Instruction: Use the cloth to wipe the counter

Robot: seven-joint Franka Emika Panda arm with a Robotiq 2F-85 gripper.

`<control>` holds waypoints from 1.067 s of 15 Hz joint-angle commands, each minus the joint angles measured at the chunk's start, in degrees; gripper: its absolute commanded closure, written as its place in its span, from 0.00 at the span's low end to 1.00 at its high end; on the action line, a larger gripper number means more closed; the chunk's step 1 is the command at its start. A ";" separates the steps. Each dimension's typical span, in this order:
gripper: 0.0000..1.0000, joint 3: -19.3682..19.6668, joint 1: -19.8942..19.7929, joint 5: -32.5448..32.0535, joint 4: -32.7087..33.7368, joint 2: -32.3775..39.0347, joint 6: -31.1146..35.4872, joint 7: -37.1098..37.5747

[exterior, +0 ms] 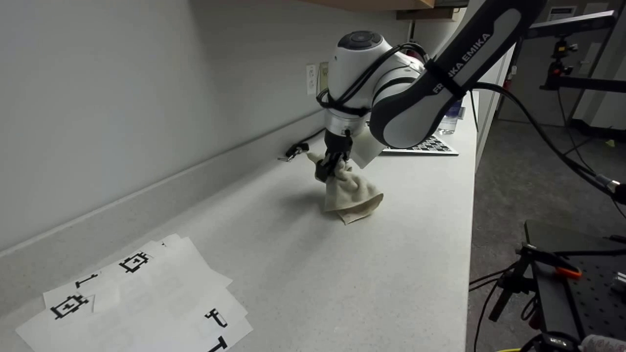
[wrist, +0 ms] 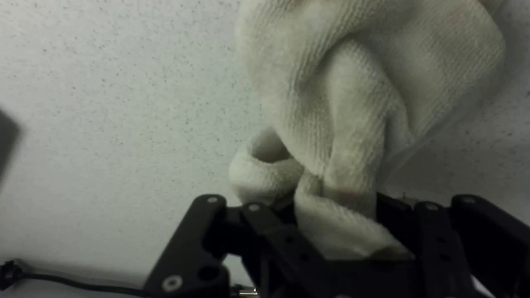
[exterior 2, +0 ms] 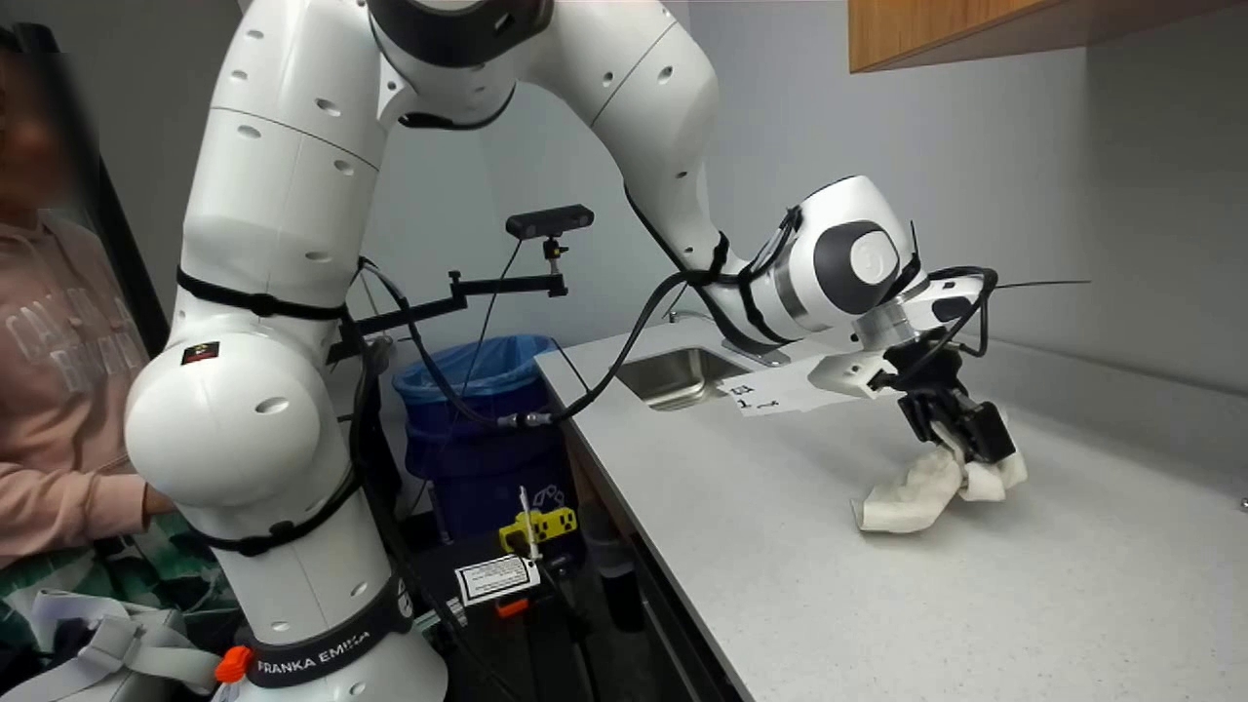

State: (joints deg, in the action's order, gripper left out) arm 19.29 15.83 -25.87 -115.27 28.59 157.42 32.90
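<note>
The cloth (exterior: 353, 193) is cream-coloured and bunched, with a loose flap hanging down. It also shows in an exterior view (exterior 2: 916, 495) and fills the upper right of the wrist view (wrist: 360, 95). My gripper (exterior: 332, 168) is shut on the cloth, which is pinched in folds between the black fingers in the wrist view (wrist: 335, 203). The gripper points down and is tilted in an exterior view (exterior 2: 960, 434). The light speckled counter (exterior: 401, 274) lies under the cloth. The cloth's lower edge is at or just above the counter; I cannot tell if it touches.
Paper sheets with black marks (exterior: 146, 303) lie on the counter. A checkered board (exterior: 430, 145), a bottle (exterior: 449, 122) and a black cable end (exterior: 297, 149) lie behind the gripper. A sink (exterior 2: 682, 378) is set in the counter. A wall and overhead cabinet (exterior 2: 975, 29) border it.
</note>
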 commanded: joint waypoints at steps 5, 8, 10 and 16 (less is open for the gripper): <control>0.96 -2.86 -1.94 5.18 4.62 8.27 2.86 0.55; 0.96 -3.04 -2.75 8.01 8.02 12.61 3.15 -1.13; 0.96 -3.08 -2.75 9.67 9.48 13.85 3.13 -1.51; 0.96 -12.43 -5.49 17.84 8.81 12.12 3.81 -9.58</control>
State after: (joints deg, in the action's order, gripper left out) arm 12.51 12.22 -12.59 -106.92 40.46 159.84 28.93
